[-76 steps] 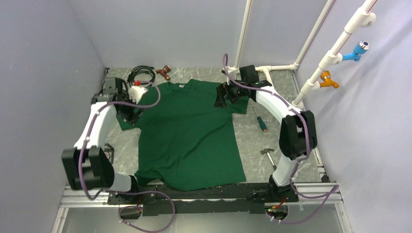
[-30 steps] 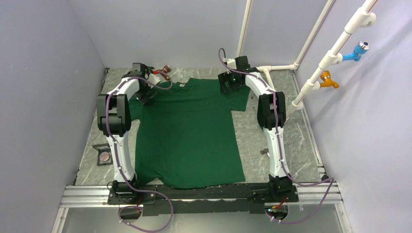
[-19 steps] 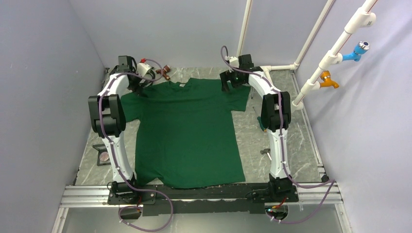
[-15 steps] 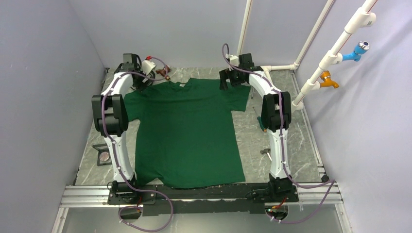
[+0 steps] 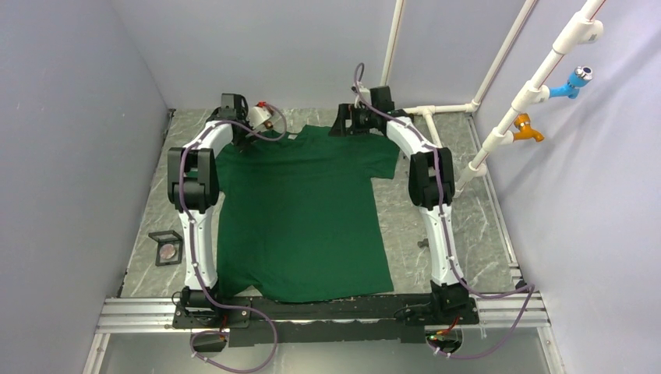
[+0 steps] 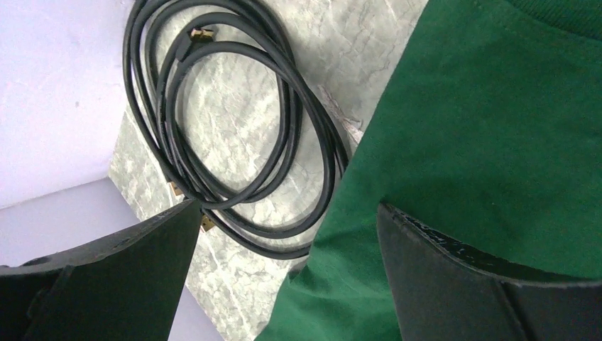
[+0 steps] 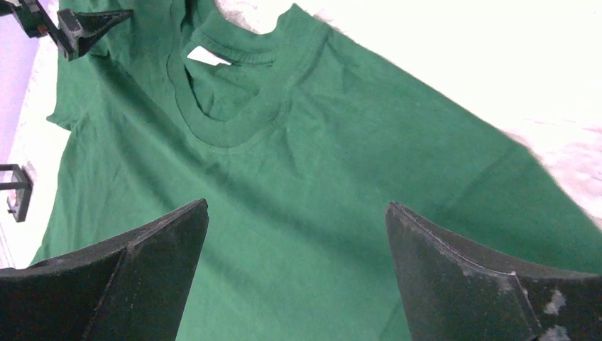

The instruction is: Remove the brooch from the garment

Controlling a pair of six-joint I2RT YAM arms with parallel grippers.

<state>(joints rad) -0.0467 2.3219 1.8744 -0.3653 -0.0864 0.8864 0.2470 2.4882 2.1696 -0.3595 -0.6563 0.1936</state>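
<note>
While both arms reach to the top of the overhead view, the left gripper [image 6: 287, 209] hangs over the shoulder seam at the upper left of the garment [image 5: 304, 210], and the right gripper [image 7: 297, 206] over the other shoulder, just right of the collar [image 7: 227, 121]. Each has its jaws spread wide with nothing between them. No badge shows on the dark green T-shirt. The brooch [image 5: 167, 250] appears to be the small pinkish disc lying in a black square holder [image 5: 153, 249] at the left of the frame, apart from the cloth. The likeliest trouble is a jaw coming down and nipping fabric, which would drag the flat shirt into folds. The left fingers could also snag the coiled black cable [image 6: 234, 128] just beside the sleeve. A careless swing of the left arm might knock the holder. The table [image 5: 483, 226] is grey marbled stone. Pale lavender walls close it in, with white pipes [image 5: 499, 132] along the right.
</note>
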